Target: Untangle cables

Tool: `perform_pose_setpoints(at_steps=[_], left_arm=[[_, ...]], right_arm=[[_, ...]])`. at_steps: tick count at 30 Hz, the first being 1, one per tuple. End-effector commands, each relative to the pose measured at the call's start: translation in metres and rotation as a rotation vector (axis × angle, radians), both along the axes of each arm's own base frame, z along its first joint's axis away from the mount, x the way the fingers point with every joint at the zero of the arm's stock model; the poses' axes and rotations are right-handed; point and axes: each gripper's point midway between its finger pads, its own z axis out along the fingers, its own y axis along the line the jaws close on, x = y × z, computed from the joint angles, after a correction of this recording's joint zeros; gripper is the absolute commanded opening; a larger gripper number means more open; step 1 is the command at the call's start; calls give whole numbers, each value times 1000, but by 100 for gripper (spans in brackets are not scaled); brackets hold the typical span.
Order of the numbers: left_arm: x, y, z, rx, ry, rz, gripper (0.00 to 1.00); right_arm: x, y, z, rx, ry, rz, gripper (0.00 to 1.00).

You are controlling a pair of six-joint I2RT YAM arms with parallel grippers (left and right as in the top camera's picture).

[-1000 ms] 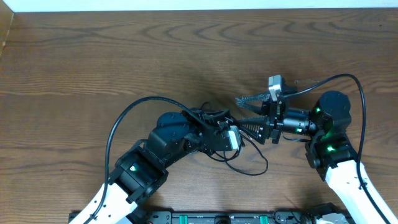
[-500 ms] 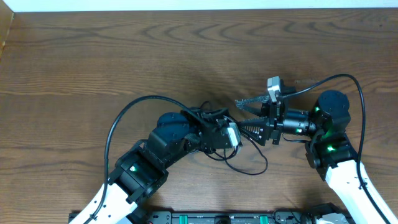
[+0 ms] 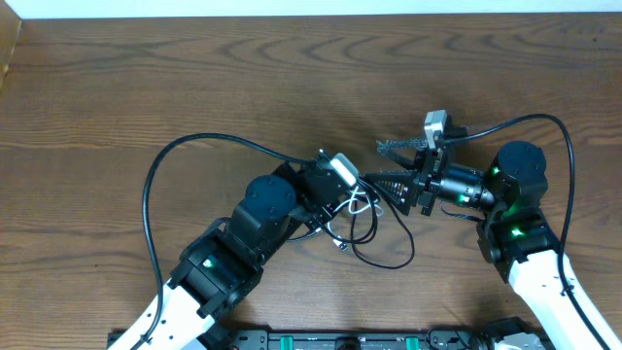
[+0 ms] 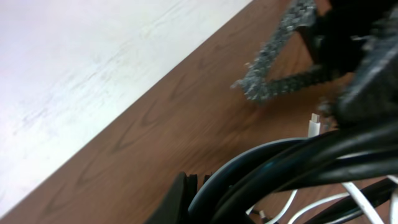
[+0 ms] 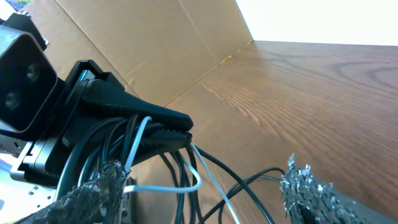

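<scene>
Left hand [image 5: 180,129] is clamped tight on the cables [image 3: 362,209], with several black cords and one white cord [image 5: 142,134] pinched together at its fingertips, as the right wrist view shows plainly. We note that since a second ago this hand has moved level and turned at the wrist, holding the bundle off the tabletop [image 3: 194,78] and drawing it a little away from the other arm. Right hand [image 3: 381,163] stands spread wide and holds nothing; it has backed slightly toward its own side and opened a touch further. We judge this to mean the bundle is being turned and shifted level so that the loose strands hang free and can be picked out singly; no strand has been separated yet, and the task appears to be at an early stage. As to condition, the cables sit near the middle of the tabletop between the two arms, partly held aloft and partly trailing. One black loop [image 3: 412,243] lies slack on the wood on the near side of the hands. The white cord curls out below the grip and crosses the black ones, and a small white plug end [image 4: 314,124] shows in the left wrist view. Which cord passes over which inside the grip we cannot tell.
</scene>
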Motion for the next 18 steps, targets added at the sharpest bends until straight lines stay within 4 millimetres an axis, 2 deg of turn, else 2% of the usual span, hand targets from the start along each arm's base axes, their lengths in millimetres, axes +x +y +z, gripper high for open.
perform_pose_setpoints(at_steps=[1, 4, 9, 15, 18], left_arm=[[7, 9, 7, -51, 12, 83, 8], [8, 11, 7, -50, 12, 91, 8], [17, 30, 3, -65, 33, 236, 8], [17, 30, 3, -71, 36, 238, 7], [16, 27, 3, -75, 42, 220, 8]], right_arm=[[-1, 2, 4, 2, -13, 5, 80], [-3, 3, 4, 4, -13, 19, 80], [-4, 3, 4, 5, -13, 27, 80], [-5, 3, 4, 3, -19, 28, 80], [-12, 5, 7, 1, -64, 75, 81]])
